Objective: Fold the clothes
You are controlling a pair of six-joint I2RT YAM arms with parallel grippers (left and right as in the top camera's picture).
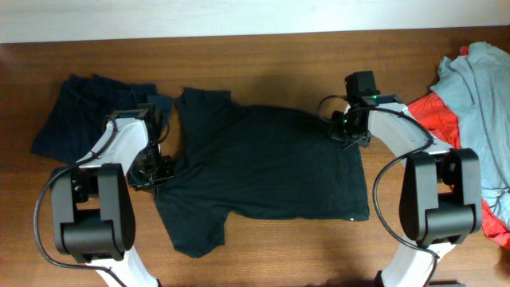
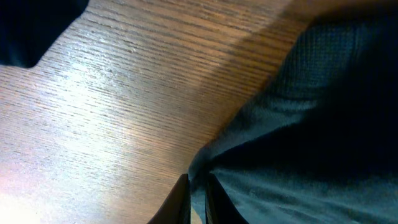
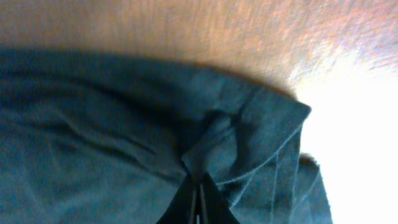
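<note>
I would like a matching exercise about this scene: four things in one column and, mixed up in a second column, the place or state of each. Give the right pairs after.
Column 1
1. dark T-shirt
2. navy garment
3. grey and red pile
4. right hand

Column 2
A. heaped at the far right
B. shut on a corner of the shirt
C. spread out in the middle
D. lying at the far left

Pairs: 1-C, 2-D, 3-A, 4-B

Matt cloth shirt (image 1: 271,159), grained wood table (image 1: 263,64)
</note>
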